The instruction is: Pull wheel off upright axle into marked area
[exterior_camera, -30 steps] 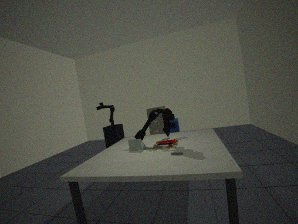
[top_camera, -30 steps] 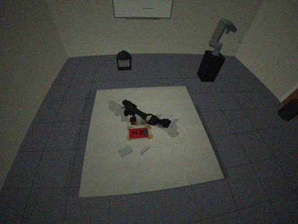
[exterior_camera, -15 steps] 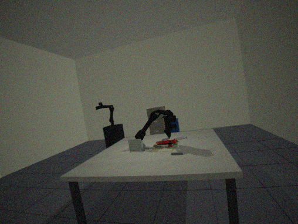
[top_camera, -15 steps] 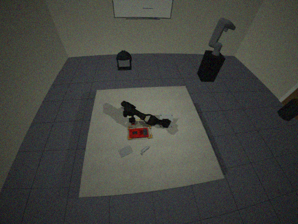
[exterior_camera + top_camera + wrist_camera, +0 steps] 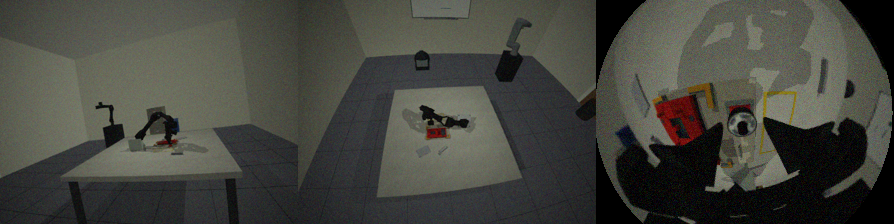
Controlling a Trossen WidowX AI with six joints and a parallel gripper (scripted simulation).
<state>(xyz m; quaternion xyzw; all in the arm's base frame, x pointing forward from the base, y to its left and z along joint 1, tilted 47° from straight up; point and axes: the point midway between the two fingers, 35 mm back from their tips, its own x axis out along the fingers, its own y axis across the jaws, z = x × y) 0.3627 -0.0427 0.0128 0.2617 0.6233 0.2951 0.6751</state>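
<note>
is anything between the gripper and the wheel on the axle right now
Nothing visible does. In the wrist view the wheel sits on its axle straight ahead in the gap between the open gripper's fingers. The red block lies off to one side, out of the approach line.
</note>
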